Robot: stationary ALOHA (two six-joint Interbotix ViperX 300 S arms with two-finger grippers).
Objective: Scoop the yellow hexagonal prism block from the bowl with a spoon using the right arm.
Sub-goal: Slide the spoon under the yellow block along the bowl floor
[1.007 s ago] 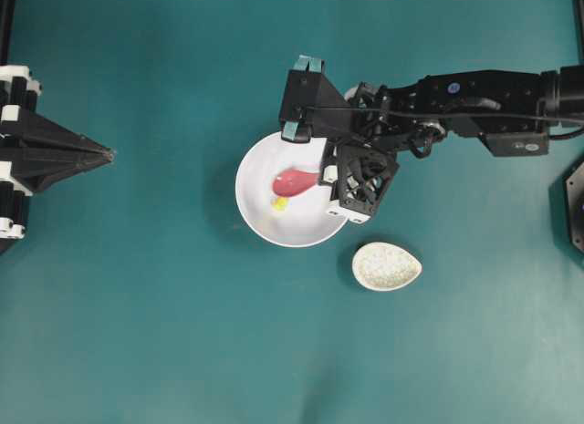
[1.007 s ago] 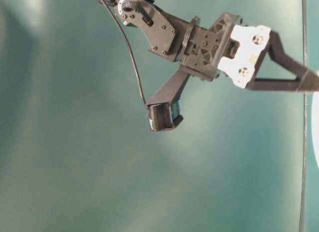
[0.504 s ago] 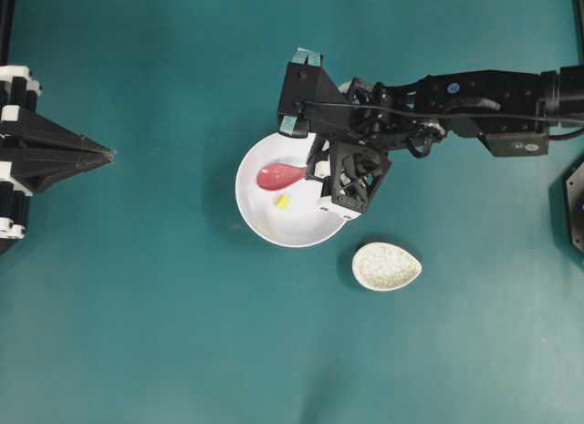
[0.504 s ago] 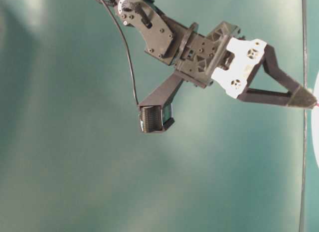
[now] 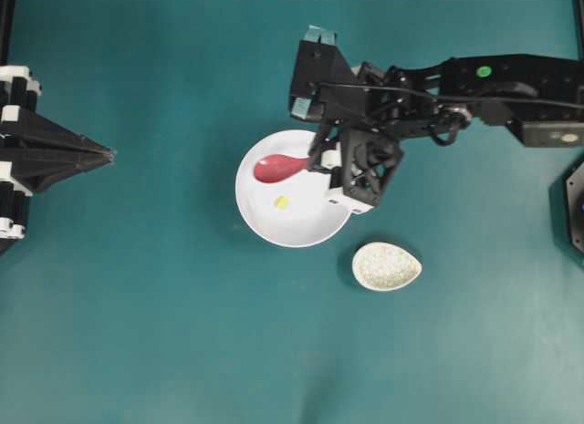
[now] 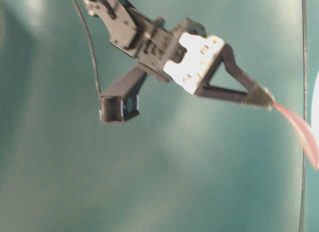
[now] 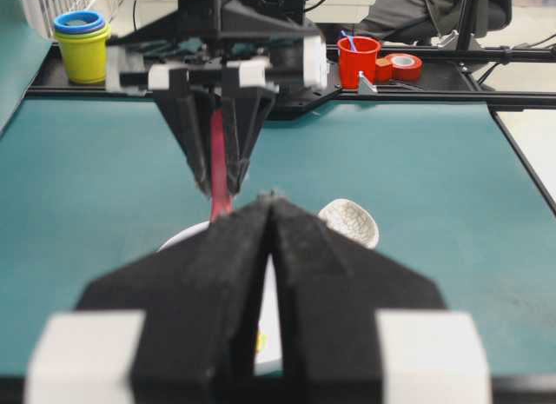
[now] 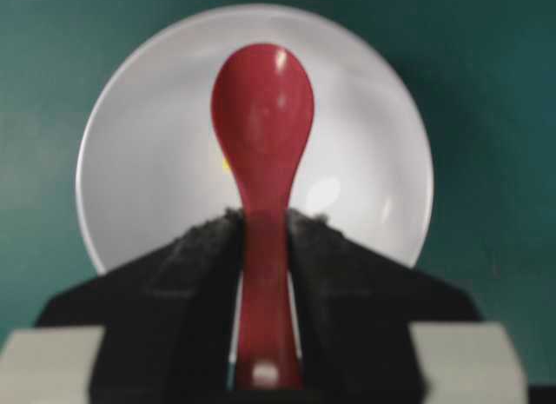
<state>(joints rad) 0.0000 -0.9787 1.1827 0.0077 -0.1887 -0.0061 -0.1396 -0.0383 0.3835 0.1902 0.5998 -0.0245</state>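
Note:
The white bowl (image 5: 265, 228) sits mid-table. A tiny yellow block (image 5: 282, 202) lies loose on its floor, and a sliver of it (image 8: 225, 163) shows beside the spoon's neck. My right gripper (image 5: 315, 160) is shut on the handle of the pinkish-red spoon (image 5: 274, 167). The spoon's head is empty and hangs over the bowl's far-left part, apart from the block. In the right wrist view the spoon (image 8: 262, 109) points straight out from the gripper (image 8: 263, 220) over the bowl (image 8: 365, 117). My left gripper (image 5: 109, 153) rests at the table's left edge, shut and empty.
A small speckled beige dish (image 5: 387, 265) sits just right of and below the bowl. Beyond the table's far end are stacked yellow and blue cups (image 7: 81, 46) and a red cup (image 7: 359, 61). A black frame part pokes in at the right edge (image 5: 575, 205).
The spoon head was against the yellow block one second ago. It has since drawn up and away toward the bowl's far-left rim, leaving the block on the floor. The left arm has not moved.

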